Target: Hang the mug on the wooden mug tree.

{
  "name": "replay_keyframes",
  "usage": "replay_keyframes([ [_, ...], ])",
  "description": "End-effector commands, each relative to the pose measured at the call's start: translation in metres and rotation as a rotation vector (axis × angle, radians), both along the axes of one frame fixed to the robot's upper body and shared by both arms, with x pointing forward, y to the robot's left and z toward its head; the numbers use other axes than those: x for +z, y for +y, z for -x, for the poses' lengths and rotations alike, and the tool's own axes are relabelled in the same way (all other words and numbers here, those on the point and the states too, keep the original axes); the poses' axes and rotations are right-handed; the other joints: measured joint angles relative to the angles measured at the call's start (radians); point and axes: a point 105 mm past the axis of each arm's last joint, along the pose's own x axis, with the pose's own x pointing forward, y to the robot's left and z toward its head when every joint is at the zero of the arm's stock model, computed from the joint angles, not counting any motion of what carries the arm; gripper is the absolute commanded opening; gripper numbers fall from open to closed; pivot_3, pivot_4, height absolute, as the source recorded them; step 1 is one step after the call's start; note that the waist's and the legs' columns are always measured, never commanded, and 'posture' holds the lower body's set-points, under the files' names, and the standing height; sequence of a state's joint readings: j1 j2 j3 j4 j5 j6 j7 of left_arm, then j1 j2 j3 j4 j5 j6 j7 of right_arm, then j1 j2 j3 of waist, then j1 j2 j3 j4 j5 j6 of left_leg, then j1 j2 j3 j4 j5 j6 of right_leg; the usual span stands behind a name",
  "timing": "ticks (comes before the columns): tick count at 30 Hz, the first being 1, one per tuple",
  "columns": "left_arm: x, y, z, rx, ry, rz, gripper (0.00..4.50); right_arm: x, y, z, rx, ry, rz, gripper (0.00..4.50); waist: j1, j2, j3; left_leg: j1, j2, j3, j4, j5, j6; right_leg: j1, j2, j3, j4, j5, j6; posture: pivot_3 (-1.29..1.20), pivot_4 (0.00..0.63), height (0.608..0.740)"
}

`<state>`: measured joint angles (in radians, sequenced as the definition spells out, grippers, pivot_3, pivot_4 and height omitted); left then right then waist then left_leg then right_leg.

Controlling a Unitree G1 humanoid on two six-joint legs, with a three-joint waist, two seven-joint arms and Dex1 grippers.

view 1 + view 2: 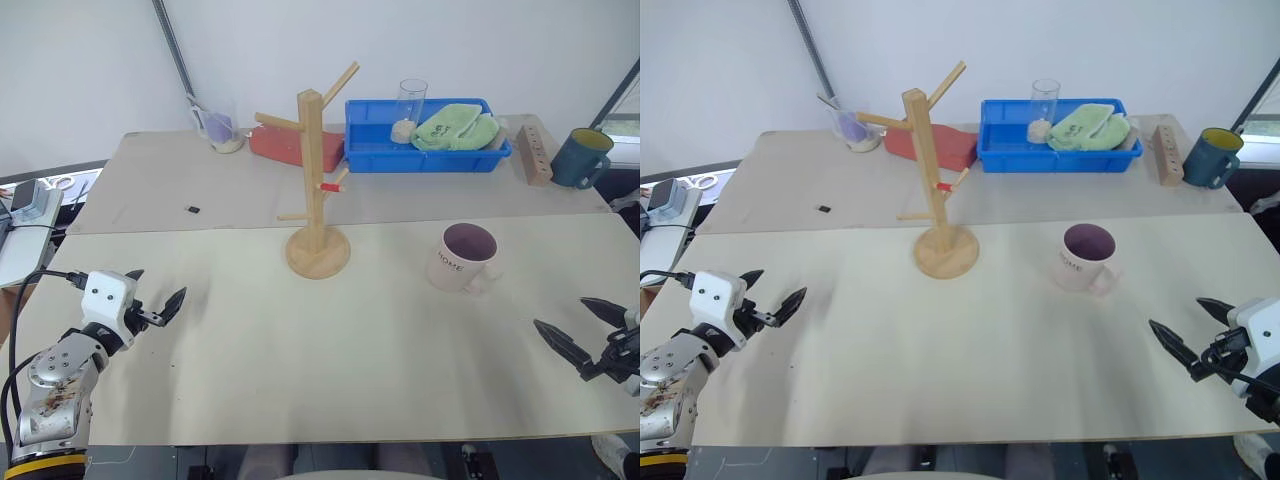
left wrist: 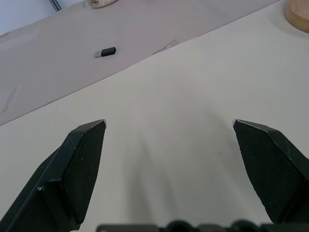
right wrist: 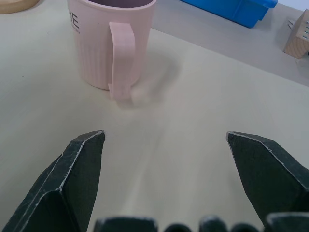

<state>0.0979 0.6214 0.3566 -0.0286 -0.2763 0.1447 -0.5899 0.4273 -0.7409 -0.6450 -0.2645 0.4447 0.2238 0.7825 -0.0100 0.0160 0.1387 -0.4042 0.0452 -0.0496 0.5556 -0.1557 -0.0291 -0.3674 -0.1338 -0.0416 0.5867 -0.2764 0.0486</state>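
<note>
The mug (image 1: 462, 257) stands upright on the near board of the table (image 1: 330, 360), right of centre, its dark purple inside open to the ceiling and its loop handle turned toward the near right. The head views show "HOME" on its near side; the right wrist view shows the handle (image 3: 121, 58) face-on, along with fine vertical ribbing on the mug's lower wall.

The wooden mug tree (image 1: 316, 190) stands to the mug's left, well apart from it, on its round disc base near the seam between the two boards. Its pegs are all bare, the red-tipped peg (image 1: 331, 185) pointing right.

The right gripper (image 1: 585, 332) hovers over the near right of the table, short of the mug, its two black fingers spread wide with nothing between them. The left gripper (image 1: 155, 292) is at the near left, fingers likewise wide apart and empty; its wrist view looks across bare board to a small black USB stick (image 2: 105, 52), a mere speck in the head views, and catches the edge of the tree's base.

On the far board a blue tray (image 1: 420, 158) holds a green cloth (image 1: 455, 128) and a clear glass (image 1: 409, 108). A red block (image 1: 283, 145) lies behind the tree, with a clear cup (image 1: 222, 129) to its left. At the far right a drilled wooden block (image 1: 534, 150) lies beside a dark teal mug (image 1: 581, 156).
</note>
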Motion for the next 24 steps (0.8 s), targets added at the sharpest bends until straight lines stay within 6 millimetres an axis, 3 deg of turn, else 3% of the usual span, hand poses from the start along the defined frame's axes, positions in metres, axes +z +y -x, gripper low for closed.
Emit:
replay_keyframes([
  [1, 0.013, 0.004, 0.0, -0.006, -0.055, -0.007, 4.5, 0.007, 0.0, -0.001, 0.001, -0.033, 0.013, 4.45, 0.001, 0.0, 0.0, 0.0, 0.0, 0.0, 0.0, 0.0, 0.0, 0.0, 0.0, 0.0, 0.0, 0.0, 0.0, 0.0, 0.15, 0.719],
  [16, 0.016, -0.019, 0.009, -0.222, -0.03, 0.157, 4.5, 0.002, 0.007, -0.002, -0.029, -0.06, -0.005, 4.45, 0.006, 0.001, 0.0, 0.001, 0.001, 0.0, 0.0, 0.0, 0.0, 0.0, 0.001, 0.0, 0.002, 0.0, 0.0, 0.0, 0.15, 0.719],
  [20, 0.031, -0.082, 0.013, -0.522, -0.023, 0.168, 4.5, 0.004, 0.011, -0.003, -0.053, -0.085, -0.022, 4.45, 0.014, 0.0, 0.0, 0.001, 0.001, 0.001, 0.001, 0.0, 0.0, 0.0, 0.001, 0.001, 0.003, 0.0, 0.0, 0.0, 0.15, 0.719],
  [24, 0.051, -0.131, 0.018, -0.765, -0.018, 0.214, 4.5, 0.004, 0.025, 0.001, -0.068, -0.112, -0.045, 4.45, 0.027, 0.001, 0.0, -0.001, 0.001, 0.002, 0.001, 0.0, 0.0, 0.001, 0.001, 0.001, 0.004, 0.0, 0.0, 0.0, 0.15, 0.719],
])
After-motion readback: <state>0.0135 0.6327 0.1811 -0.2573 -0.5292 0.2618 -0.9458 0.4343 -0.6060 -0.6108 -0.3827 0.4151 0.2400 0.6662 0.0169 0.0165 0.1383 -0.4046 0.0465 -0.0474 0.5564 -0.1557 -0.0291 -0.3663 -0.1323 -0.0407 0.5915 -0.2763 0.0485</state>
